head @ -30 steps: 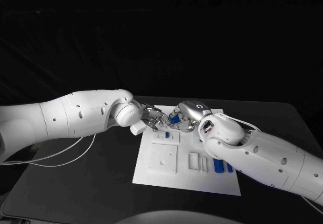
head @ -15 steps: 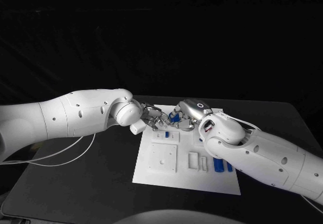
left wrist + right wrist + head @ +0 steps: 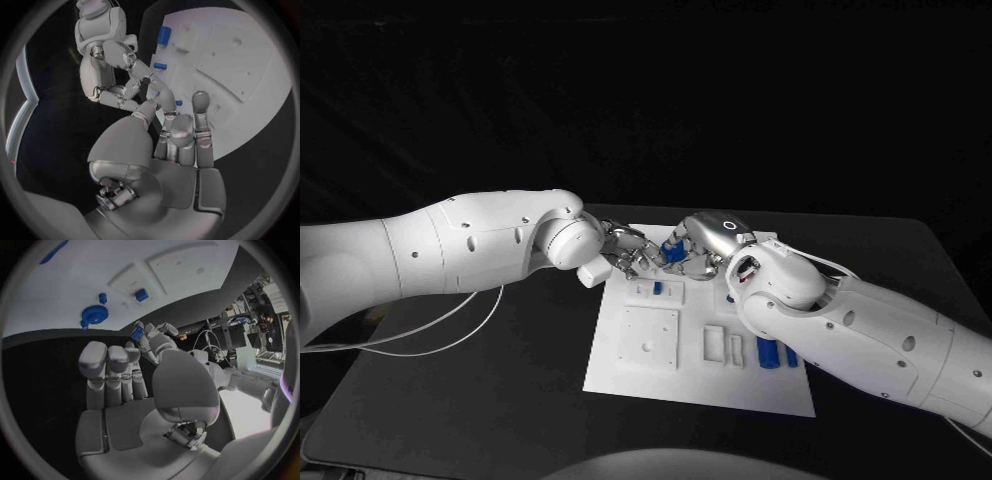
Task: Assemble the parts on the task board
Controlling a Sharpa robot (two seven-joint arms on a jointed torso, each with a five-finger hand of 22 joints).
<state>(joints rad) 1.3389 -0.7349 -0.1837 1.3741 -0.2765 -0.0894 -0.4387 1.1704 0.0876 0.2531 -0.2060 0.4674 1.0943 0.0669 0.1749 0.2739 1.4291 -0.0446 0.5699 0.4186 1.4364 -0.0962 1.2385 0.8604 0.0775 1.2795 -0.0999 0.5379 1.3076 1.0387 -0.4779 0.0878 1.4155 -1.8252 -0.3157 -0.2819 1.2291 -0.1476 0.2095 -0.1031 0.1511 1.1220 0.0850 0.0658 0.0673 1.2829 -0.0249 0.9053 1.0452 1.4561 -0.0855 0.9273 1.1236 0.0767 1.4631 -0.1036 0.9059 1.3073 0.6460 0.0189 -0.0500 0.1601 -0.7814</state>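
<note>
From the head camera, a black table [image 3: 473, 400] stood against a dark room, with the white board [image 3: 646, 385] lying in its middle. Blue parts [image 3: 769, 352] lay on the board near the right arm. The left hand [image 3: 626, 255] and right hand [image 3: 697, 245] met above the board's far edge, a small blue part [image 3: 675, 254] between their fingertips; which hand held it I could not tell.

In the left wrist view, the left hand [image 3: 175, 145] reached toward the right hand's fingers [image 3: 134, 67], beside blue pegs [image 3: 160, 65] on the board [image 3: 250, 75].

In the right wrist view, the right hand [image 3: 125, 390] had its fingers bent and close together, and the small blue part [image 3: 137, 333] sat at the other hand's fingertips. A blue wheel [image 3: 94, 315] lay on the board [image 3: 75, 285].
</note>
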